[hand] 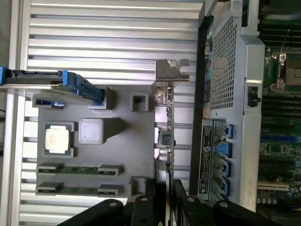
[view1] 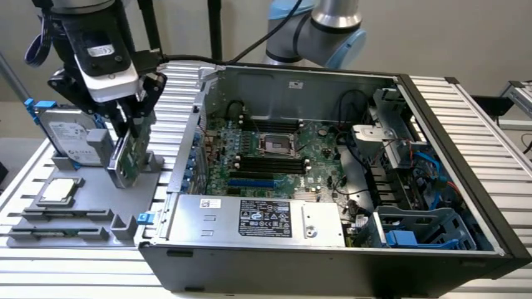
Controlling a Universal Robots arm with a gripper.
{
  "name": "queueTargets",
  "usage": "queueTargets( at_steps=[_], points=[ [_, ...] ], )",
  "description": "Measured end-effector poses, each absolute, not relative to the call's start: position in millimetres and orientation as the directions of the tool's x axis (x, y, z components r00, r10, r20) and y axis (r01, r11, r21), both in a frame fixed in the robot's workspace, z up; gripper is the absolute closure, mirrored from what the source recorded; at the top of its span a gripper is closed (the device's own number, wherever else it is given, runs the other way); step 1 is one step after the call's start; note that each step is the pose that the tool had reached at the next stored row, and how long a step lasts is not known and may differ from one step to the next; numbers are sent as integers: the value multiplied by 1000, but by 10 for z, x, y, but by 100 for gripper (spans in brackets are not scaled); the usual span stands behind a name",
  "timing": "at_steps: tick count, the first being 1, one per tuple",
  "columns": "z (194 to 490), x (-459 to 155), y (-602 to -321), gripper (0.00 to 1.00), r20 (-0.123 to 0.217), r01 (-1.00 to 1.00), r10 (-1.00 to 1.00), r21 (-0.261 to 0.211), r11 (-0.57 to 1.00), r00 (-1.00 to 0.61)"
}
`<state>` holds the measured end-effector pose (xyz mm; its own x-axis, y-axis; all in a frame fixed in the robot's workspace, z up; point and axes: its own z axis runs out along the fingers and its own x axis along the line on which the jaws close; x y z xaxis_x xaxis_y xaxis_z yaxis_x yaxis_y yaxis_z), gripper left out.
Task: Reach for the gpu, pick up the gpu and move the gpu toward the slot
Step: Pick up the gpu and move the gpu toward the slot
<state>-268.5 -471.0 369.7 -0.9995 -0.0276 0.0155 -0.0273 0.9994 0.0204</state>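
Black open PC case (view1: 332,261), motherboard (view1: 275,156) exposed, is seen just beside the pincer, toward the exterior view's right. Grey fixture tray (view1: 91,205) is located under the pincer. Hard drive (view1: 71,134) with blue rails is stood behind it, and the square chip (view1: 57,190) is set below and to its left. Pincer (view1: 124,140) is clamped on the gpu (view1: 126,163), held edge-on over the tray, bracket (hand: 171,70) visible at the far end.
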Motion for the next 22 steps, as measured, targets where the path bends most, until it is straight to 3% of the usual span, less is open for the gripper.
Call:
queueTargets(
  at_steps=[14,22],
  points=[
    [4323,-2123,-4760,74,22,-31,-31,34,999,-999],
    [4375,-1759,-4762,74,24,-30,-32,51,998,-999]
  ],
)
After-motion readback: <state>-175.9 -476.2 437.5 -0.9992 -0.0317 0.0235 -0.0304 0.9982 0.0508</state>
